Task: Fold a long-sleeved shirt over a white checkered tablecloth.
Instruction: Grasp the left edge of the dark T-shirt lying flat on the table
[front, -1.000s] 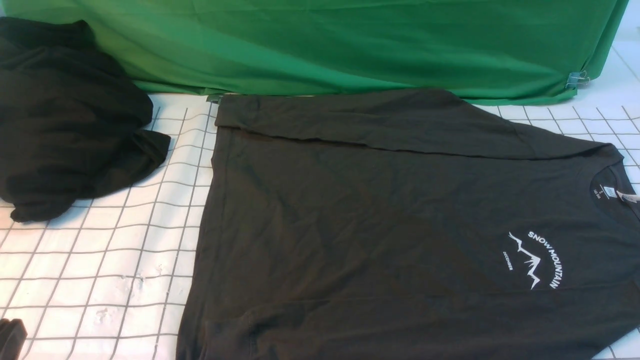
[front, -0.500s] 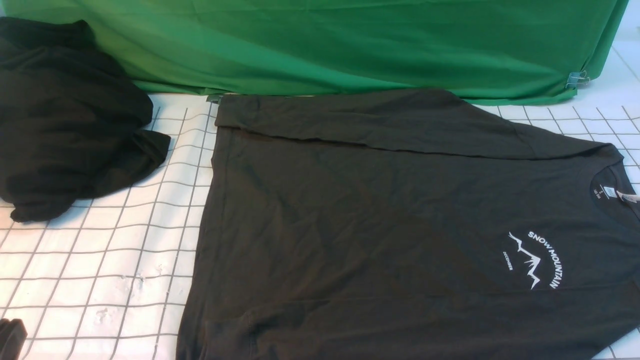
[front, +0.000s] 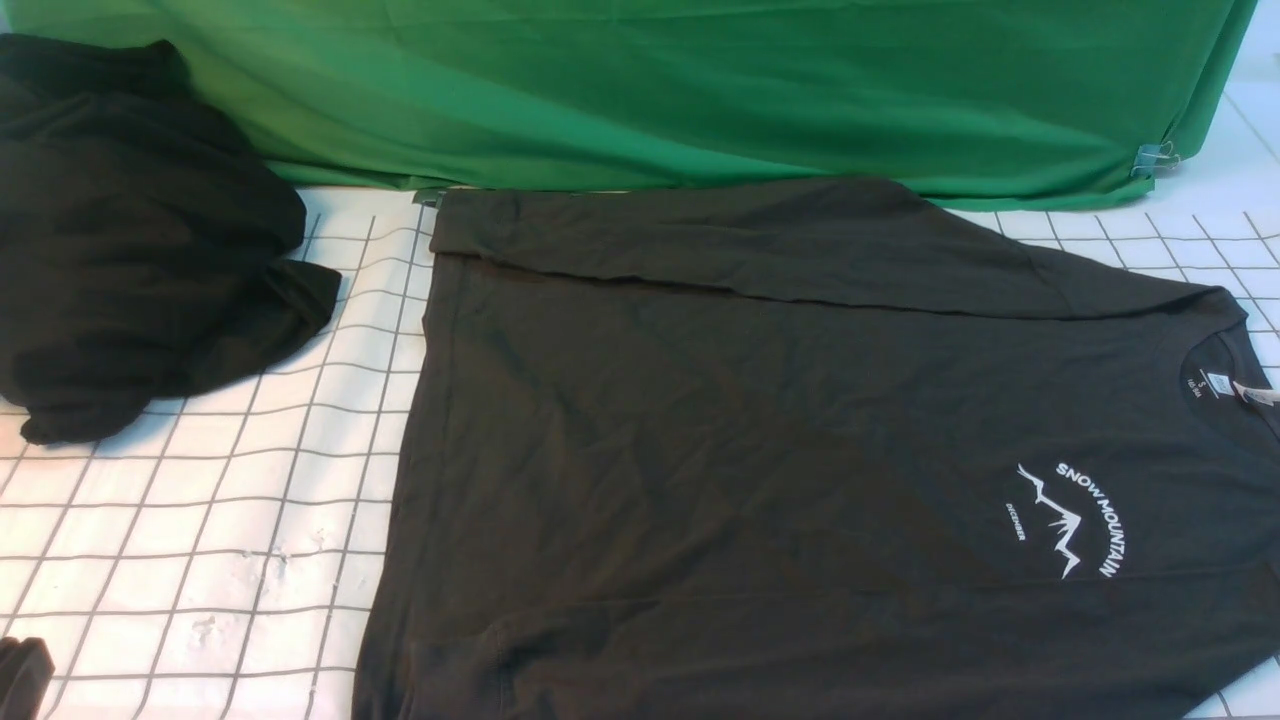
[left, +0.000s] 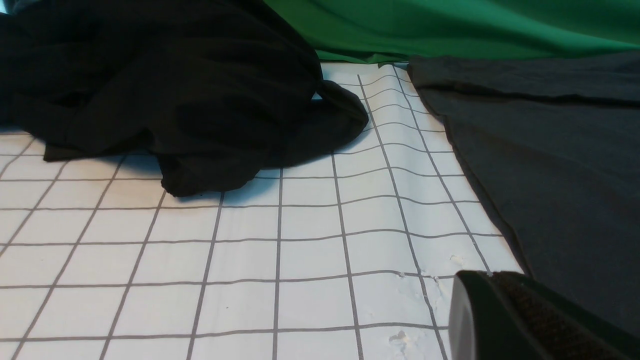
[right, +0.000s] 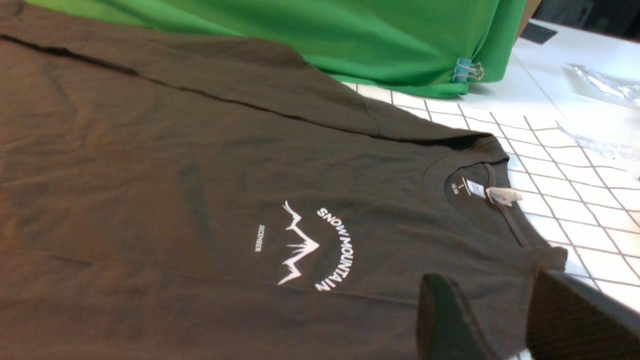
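Note:
The long-sleeved shirt (front: 750, 450) lies flat on the white checkered tablecloth (front: 200, 520), collar to the right and logo up. Its far sleeve is folded in across the top. In the left wrist view the shirt's hem edge (left: 550, 165) runs beside bare tablecloth (left: 250, 250). My left gripper (left: 492, 300) is shut and holds nothing, well above the cloth just left of the hem; it shows as a dark tip (front: 20, 675) at the front-left corner. My right gripper (right: 490, 282) is open above the shirt (right: 200, 175) near the collar's shoulder, with only fabric seen behind the gap.
A shapeless black garment heap (front: 130, 240) sits at the far left. A green cloth (front: 650, 90) hangs across the back, pinned by a binder clip (front: 1150, 158). Clear plastic wrap (right: 600, 85) lies on the white surface beyond the tablecloth's right side.

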